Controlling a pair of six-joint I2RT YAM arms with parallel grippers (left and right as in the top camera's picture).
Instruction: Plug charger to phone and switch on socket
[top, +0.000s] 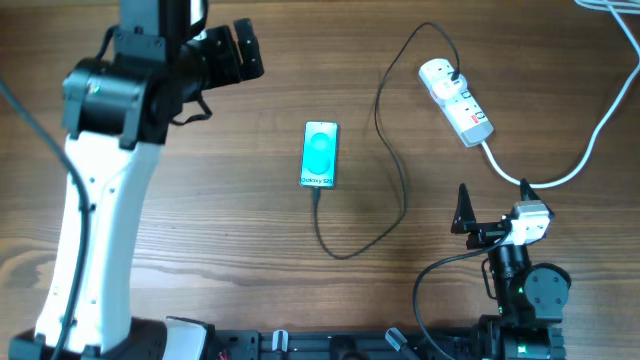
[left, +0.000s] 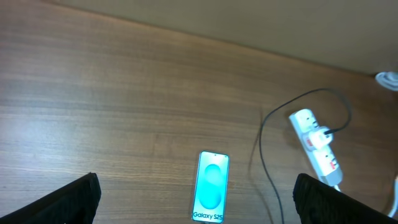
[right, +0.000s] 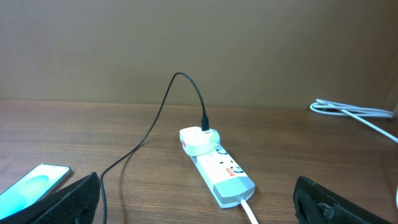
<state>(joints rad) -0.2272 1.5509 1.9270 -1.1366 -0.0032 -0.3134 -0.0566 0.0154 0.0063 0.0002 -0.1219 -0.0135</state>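
Observation:
The phone (top: 320, 153) lies flat mid-table, its teal screen up and the "Galaxy" strip toward the near end. The thin black charger cable (top: 402, 185) runs from a white adapter on the socket (top: 457, 100), loops round, and its end meets the phone's near edge; I cannot tell whether it is fully seated. My left gripper (top: 243, 50) is open and empty, high at the far left, looking down on the phone (left: 212, 195) and socket (left: 316, 147). My right gripper (top: 492, 202) is open and empty, just short of the socket (right: 217, 168).
The socket's thick white cord (top: 600, 125) curves off to the right edge and back, and it also shows in the right wrist view (right: 348, 111). The left arm's white body (top: 95, 230) covers the table's left side. The right arm's base (top: 525, 290) sits at the near right.

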